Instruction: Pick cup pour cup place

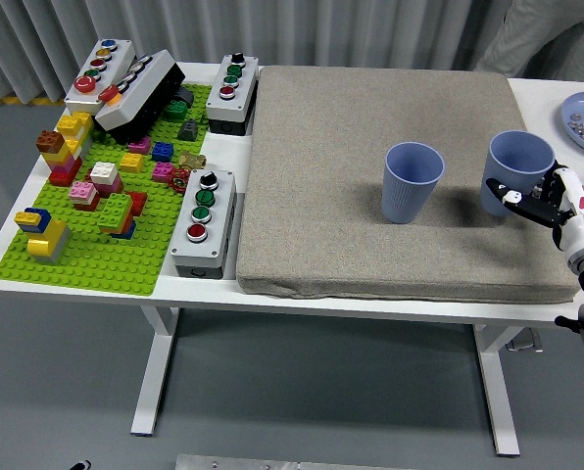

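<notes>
Two blue cups are over the grey mat (321, 186). One cup (411, 182) stands upright near the mat's middle right. The other cup (515, 169) is at the mat's right edge, lifted a little and tilted slightly left, with a shadow under it. My right hand (537, 204) comes in from the right edge and is shut on this second cup, its fingers wrapped round the lower wall. The cup's inside is visible and looks empty. My left arm is out of view.
A green baseplate (96, 264) with several coloured bricks fills the table's left. Button boxes (203, 221) stand beside the mat's left edge and at the back left. A blue plate (578, 110) with small items sits at the far right. A person stands at the top right.
</notes>
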